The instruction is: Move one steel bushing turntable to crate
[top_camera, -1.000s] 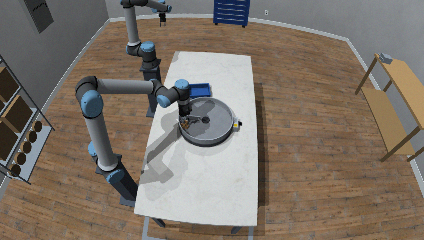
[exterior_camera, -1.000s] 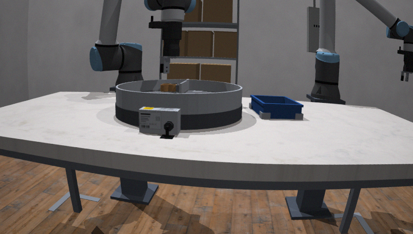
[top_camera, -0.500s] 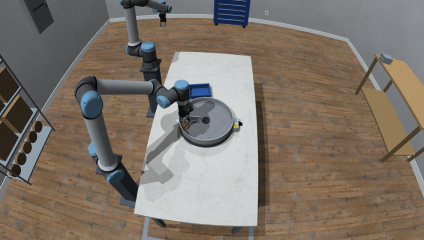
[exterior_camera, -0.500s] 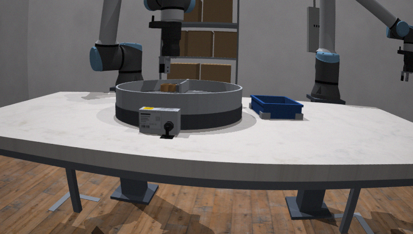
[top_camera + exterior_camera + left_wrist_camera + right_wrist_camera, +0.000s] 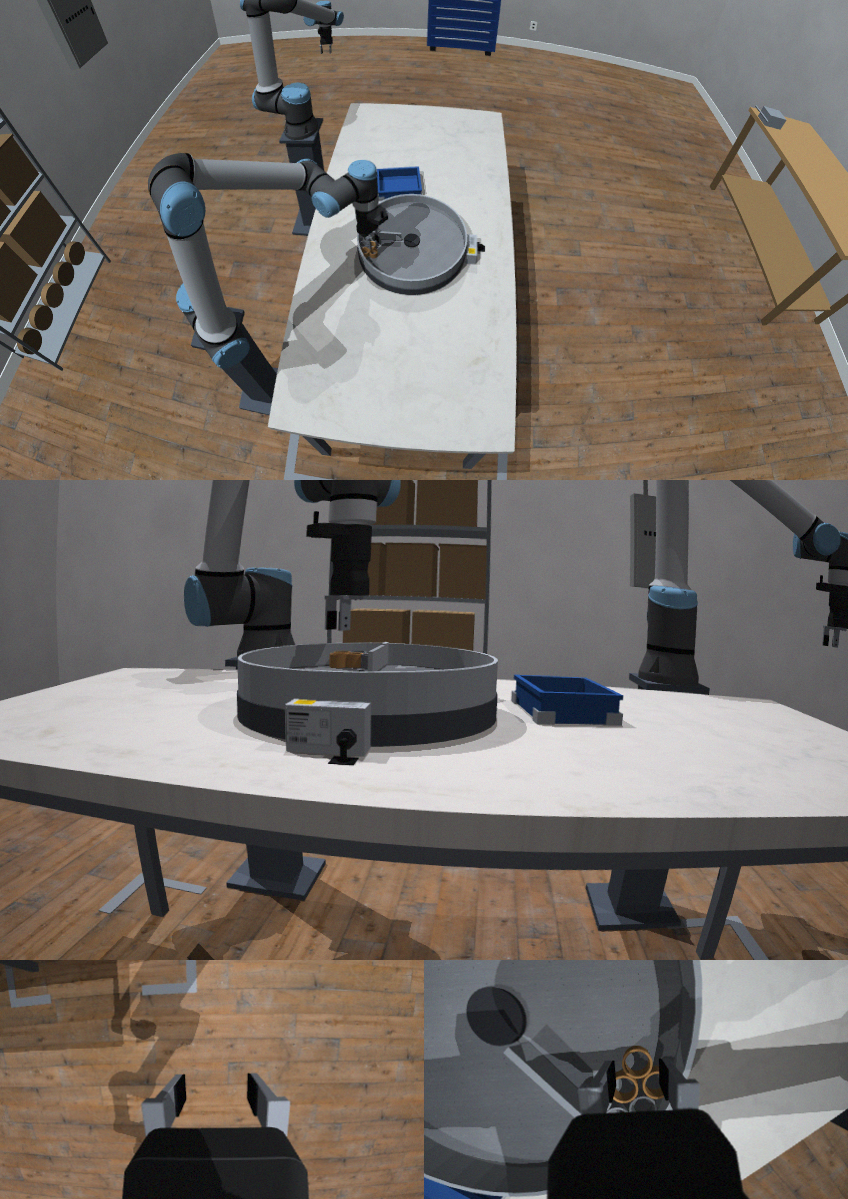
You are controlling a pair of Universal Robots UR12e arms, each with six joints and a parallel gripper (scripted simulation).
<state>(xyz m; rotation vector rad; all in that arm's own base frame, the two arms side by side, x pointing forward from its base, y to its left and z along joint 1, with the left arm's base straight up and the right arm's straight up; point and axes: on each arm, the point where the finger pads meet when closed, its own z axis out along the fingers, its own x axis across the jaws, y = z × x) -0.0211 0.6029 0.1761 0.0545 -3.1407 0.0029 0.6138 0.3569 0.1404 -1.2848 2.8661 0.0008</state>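
Note:
Two steel bushings, one with its rim (image 5: 643, 1097) showing, are partly hidden by the right gripper's body in the right wrist view. Several bronze bushings (image 5: 371, 251) (image 5: 342, 659) stand beside them on the turntable (image 5: 443, 228) (image 5: 386, 689) (image 5: 573, 997). My right gripper (image 5: 338, 614) (image 5: 637, 1072) is open and empty, above the bushings; bronze ones appear between its fingers in the right wrist view. The blue crate (image 5: 419, 180) (image 5: 571, 711) sits level among its grey corner guides (image 5: 543, 717). My left gripper (image 5: 325, 49) (image 5: 831, 637) (image 5: 216, 1086) is open and empty, away from the table.
The turntable has a raised rim. A thin divider wall (image 5: 378, 656) (image 5: 540, 1080) runs inside it beside the bushings, towards the dark central hub (image 5: 411, 240) (image 5: 496, 1016). A grey control box (image 5: 471, 251) (image 5: 327, 729) stands against its outer side. The crate is close beside the turntable.

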